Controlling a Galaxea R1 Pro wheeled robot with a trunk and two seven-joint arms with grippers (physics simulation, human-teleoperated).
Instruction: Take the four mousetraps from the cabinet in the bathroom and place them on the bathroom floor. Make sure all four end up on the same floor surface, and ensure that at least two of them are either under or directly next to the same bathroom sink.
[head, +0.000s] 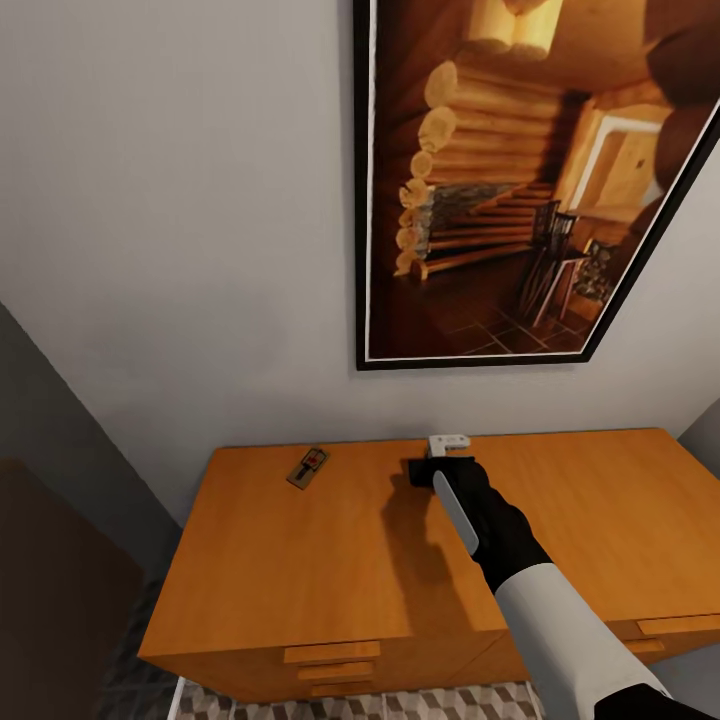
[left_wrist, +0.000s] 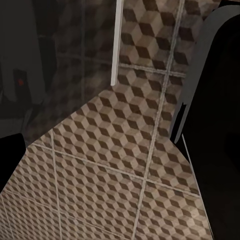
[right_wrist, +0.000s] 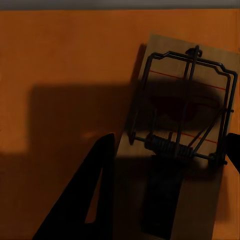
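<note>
The right gripper (head: 425, 470) hung over a mousetrap (right_wrist: 182, 135) near the cabinet's (head: 300, 560) back edge, its fingers spread either side of the board — open, nothing held. A second mousetrap (head: 308, 467) lay toward the back left corner. Best to descend straight, pinching the board's long sides clear of the wire. The wall stood close behind; the top's front offered room.
</note>
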